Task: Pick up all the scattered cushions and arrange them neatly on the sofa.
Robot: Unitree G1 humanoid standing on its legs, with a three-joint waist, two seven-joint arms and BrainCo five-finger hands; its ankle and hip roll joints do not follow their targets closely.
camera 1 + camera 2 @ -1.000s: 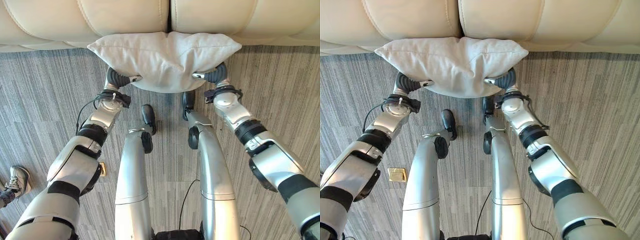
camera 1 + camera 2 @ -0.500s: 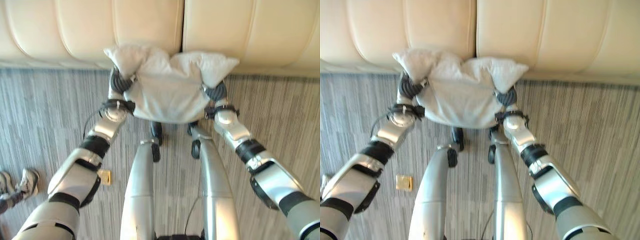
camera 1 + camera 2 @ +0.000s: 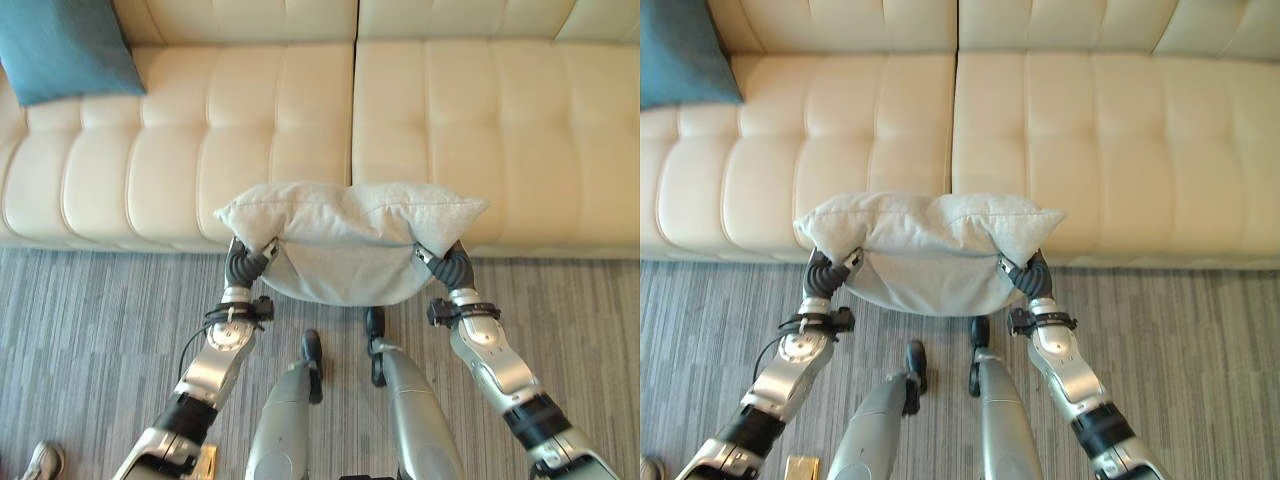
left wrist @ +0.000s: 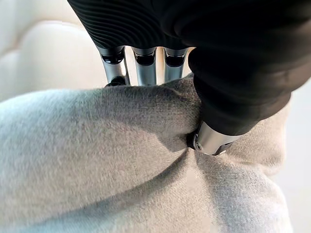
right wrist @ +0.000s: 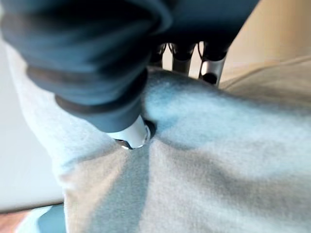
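Left hand [image 3: 243,266], right hand [image 3: 452,268] pinching soft grey cushion [image 3: 345,232], tufted cream sofa [image 3: 450,120]

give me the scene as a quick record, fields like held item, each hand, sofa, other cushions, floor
held item: light grey cushion, lifted between both hands at the sofa's front edge
left hand: pinching the cushion's left end, thumb dug into the fabric
right hand: pinching the cushion's right end the same way
sofa: cream, tufted, two seat sections
other cushions: teal cushion on the sofa's far left
floor: grey striped carpet
stage: cushion not yet set down on the seat
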